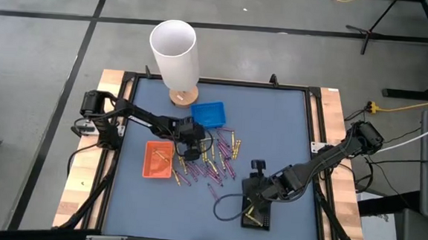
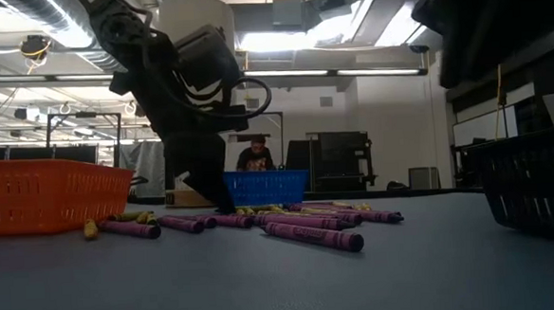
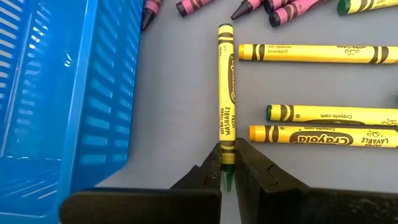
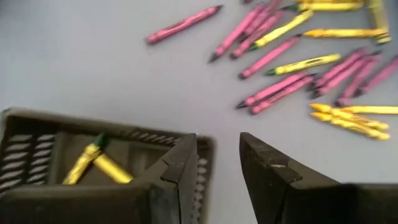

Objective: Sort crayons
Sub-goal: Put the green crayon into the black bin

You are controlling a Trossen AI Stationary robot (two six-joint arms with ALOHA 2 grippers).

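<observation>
Several yellow, orange-gold and purple-pink crayons [image 1: 215, 161] lie loose on the blue-grey mat between three small trays. My left gripper [image 3: 227, 177] is down among them beside the blue tray [image 3: 56, 99], shut on the tip end of a yellow crayon [image 3: 226, 93]. It also shows in the high view [image 1: 190, 139]. My right gripper [image 4: 219, 168] is open and empty, hovering by the far edge of the black tray [image 4: 56, 155], which holds two yellow crayons [image 4: 99, 163]. The orange tray [image 1: 158, 160] holds a few crayons. My left gripper pinches the yellow crayon's green-tipped end [image 3: 227, 158] between its two fingers. The fingers lie along the crayon's line, one on each side. The crayon lies flat on the mat, its other end pointing away from the gripper.
A tall white cylinder on a round wooden base [image 1: 175, 54] stands at the mat's far edge behind the blue tray [image 1: 208, 114]. A dark cable loops from my right arm left of the black tray [image 1: 259, 213]. A raised frame edges the mat.
</observation>
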